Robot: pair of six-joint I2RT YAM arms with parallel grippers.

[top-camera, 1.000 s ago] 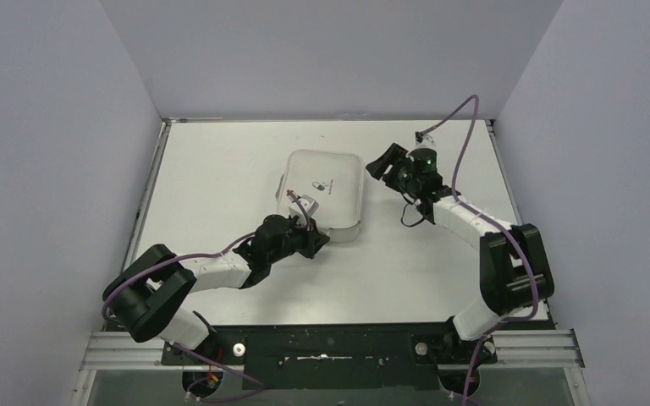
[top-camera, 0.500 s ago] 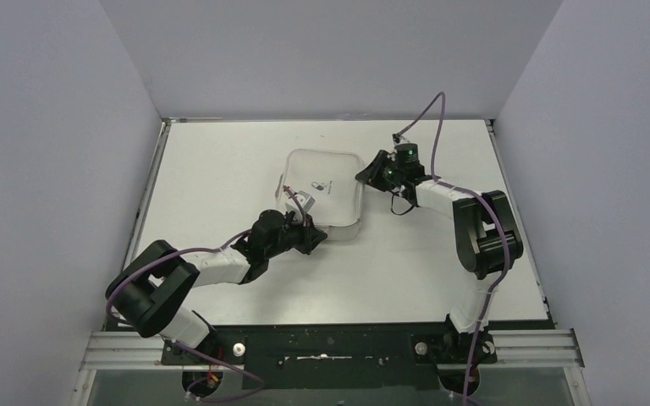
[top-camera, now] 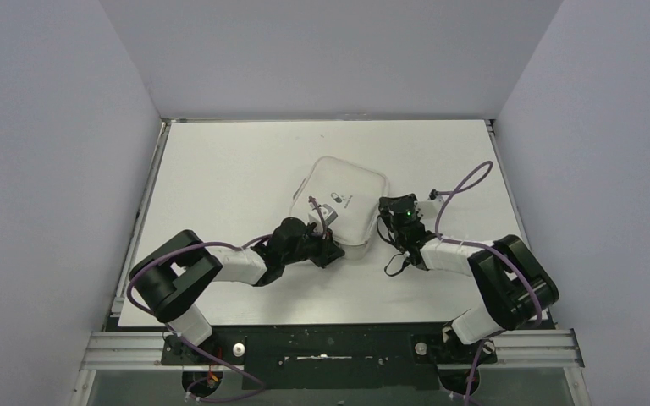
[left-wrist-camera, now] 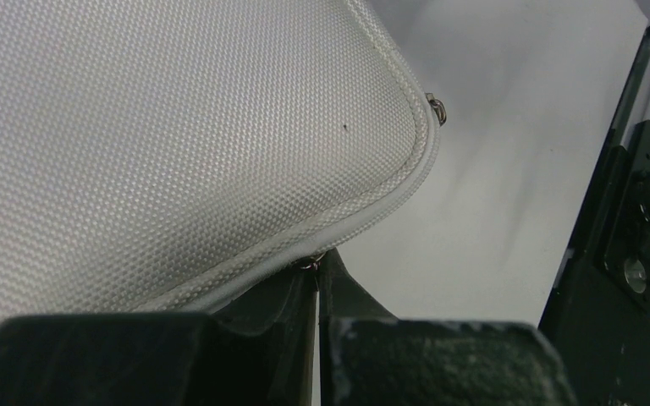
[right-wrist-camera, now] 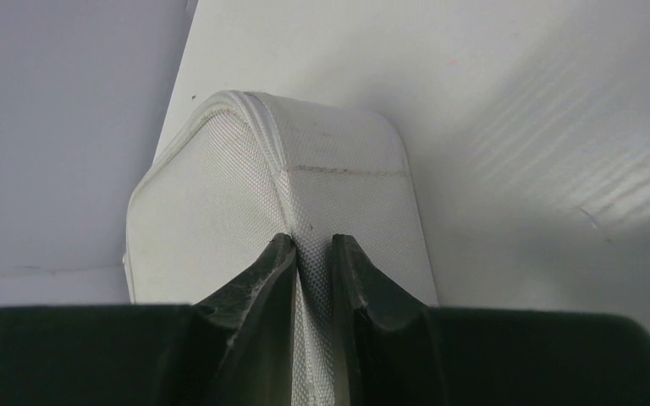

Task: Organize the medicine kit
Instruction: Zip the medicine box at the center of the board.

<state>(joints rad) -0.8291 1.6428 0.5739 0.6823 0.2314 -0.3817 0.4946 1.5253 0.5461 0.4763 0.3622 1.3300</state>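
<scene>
Right wrist: right gripper [right-wrist-camera: 313,247] pinches woven, rounded medicine kit [right-wrist-camera: 212,194]; left gripper [left-wrist-camera: 317,279] pinches its near edge

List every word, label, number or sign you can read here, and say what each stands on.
No words or numbers are readable in any view.
Sign only: a small dark pill logo on the lid of the medicine kit, top view.
Faint marks beside it: too small to read.
Wrist views: plain woven fabric, no text.

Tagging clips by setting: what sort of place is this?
Probably a lab robot cell: plain grey walls box in a white table, two arms are mounted on a metal rail at its near edge, handling a medicine kit.
</scene>
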